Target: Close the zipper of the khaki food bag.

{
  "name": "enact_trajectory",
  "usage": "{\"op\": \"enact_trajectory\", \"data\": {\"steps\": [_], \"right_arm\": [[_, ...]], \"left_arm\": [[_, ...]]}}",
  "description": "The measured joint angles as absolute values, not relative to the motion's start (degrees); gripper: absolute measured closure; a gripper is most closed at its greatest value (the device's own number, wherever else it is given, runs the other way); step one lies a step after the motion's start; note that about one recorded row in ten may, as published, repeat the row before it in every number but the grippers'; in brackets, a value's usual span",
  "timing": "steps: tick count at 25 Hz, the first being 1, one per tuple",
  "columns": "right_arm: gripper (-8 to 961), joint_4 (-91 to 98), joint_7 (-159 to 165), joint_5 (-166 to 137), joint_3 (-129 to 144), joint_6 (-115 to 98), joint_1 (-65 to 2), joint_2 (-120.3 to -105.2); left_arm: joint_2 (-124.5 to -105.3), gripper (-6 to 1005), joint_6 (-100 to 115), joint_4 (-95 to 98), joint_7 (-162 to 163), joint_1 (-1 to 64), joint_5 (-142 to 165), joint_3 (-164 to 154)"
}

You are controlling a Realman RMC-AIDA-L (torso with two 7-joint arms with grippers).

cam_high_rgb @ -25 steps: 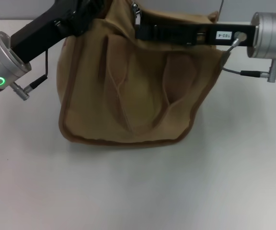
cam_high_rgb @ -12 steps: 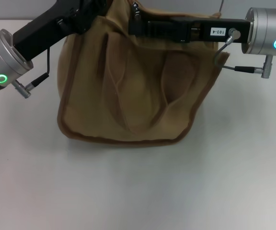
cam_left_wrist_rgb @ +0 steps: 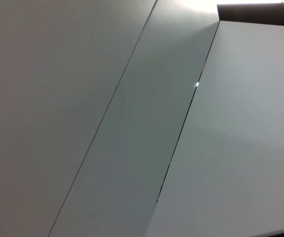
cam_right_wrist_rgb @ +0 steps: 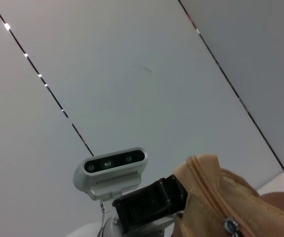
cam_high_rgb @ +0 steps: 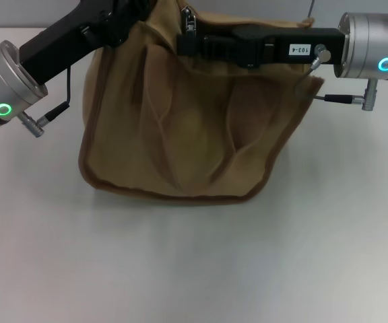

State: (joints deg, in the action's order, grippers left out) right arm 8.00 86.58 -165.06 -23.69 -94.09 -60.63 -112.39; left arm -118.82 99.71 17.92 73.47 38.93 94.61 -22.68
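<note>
Tension is apparently kept on the khaki food bag (cam_high_rgb: 180, 128) by the left claw (cam_high_rgb: 123, 10) at its top corner, so the zipper (cam_right_wrist_rgb: 208, 185) can run. The right claw (cam_high_rgb: 188, 42) is set at the silver pull tab (cam_high_rgb: 190, 20); it is still closing.

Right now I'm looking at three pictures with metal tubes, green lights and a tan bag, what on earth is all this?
It is a two-armed robot working on a khaki food bag that stands on a white table. The head view looks down from the robot's head: the left arm reaches to the bag's top left corner, and the right gripper lies across the top, beside the small silver pull of the zipper. The left one most likely grips the bag; the right one is still closing. The other two pictures come from wrist cameras: the left one shows only plain panels, the right one shows the bag's zipper edge and the left arm's wrist camera.
</note>
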Motion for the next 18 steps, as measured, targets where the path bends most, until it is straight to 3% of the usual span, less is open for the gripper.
{"op": "enact_trajectory", "data": {"steps": [12,14,18], "right_arm": [[806,8.17,86.39,-163.01,-23.47,-94.35,-59.70,-112.80],[907,8.17,86.39,-163.01,-23.46,-94.31,-59.63,-112.87],[930,8.16,86.39,-162.93,-23.49,-94.41,-58.98,-112.91]], "left_arm": [[-118.82,962,99.62,17.89,73.34,38.83,94.60,-22.68],[-118.82,960,99.60,17.88,73.33,38.77,94.60,-22.67],[-118.83,955,99.58,17.84,73.34,38.58,94.66,-22.45]]}}
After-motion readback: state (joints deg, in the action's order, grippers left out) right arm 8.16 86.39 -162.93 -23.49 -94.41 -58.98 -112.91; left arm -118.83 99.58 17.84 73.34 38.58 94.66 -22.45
